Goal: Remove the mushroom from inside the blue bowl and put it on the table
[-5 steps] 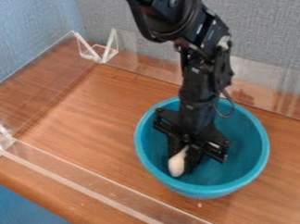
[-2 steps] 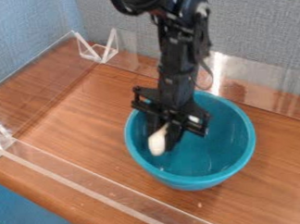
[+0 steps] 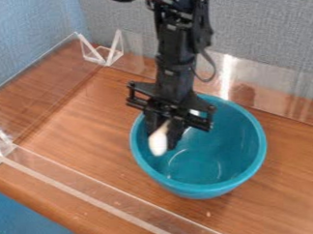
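Note:
The blue bowl (image 3: 212,156) sits on the reddish-brown table (image 3: 82,117), right of centre near the front. Above the bowl's left rim hangs my black gripper (image 3: 161,138), pointing straight down. Its fingers are shut on the mushroom (image 3: 160,140), whose cream-white stem shows between them; the cap cannot be made out. The mushroom hangs lifted off the bowl's floor, about level with the rim.
Low clear acrylic walls (image 3: 71,185) edge the table along the front, left and back. A clear bracket (image 3: 103,48) stands at the back left corner. A grey backdrop rises behind the table.
The gripper has risen from deep inside the bowl and shifted left, carrying the mushroom up with it. The bowl slid a little to the left.

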You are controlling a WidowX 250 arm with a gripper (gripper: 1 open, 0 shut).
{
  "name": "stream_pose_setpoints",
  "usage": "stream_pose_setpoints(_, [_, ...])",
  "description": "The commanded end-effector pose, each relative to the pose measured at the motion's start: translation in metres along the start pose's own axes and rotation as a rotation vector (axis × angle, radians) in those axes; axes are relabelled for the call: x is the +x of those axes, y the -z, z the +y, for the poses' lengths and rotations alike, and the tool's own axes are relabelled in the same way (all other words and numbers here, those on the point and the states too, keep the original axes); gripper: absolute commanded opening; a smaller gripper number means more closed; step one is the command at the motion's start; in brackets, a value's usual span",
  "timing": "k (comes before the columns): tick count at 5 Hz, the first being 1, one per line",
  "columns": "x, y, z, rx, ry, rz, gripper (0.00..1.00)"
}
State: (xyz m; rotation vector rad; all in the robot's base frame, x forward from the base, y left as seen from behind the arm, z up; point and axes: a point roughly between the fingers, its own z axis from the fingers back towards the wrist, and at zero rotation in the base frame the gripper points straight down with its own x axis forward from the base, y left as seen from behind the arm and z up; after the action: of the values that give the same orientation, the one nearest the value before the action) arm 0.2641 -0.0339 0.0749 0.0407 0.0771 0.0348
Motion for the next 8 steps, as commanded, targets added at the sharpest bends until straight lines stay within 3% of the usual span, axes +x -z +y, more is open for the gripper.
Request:
stream_pose_setpoints(1, [0.001, -0.024, -0.012, -0.007, -0.013, -0.071, 0.0])
stream_pose_setpoints(4, [-0.003, 0.002, -0.037, 0.008, 0.199, -0.074, 0.0])
stream_pose_setpoints(6, [-0.015, 0.003, -0.055, -0.007, 0.257, -0.085, 0.0])
stream_pose_setpoints(8, [-0.023, -0.008, -0.045, -0.024, 0.255, -0.1, 0.0])
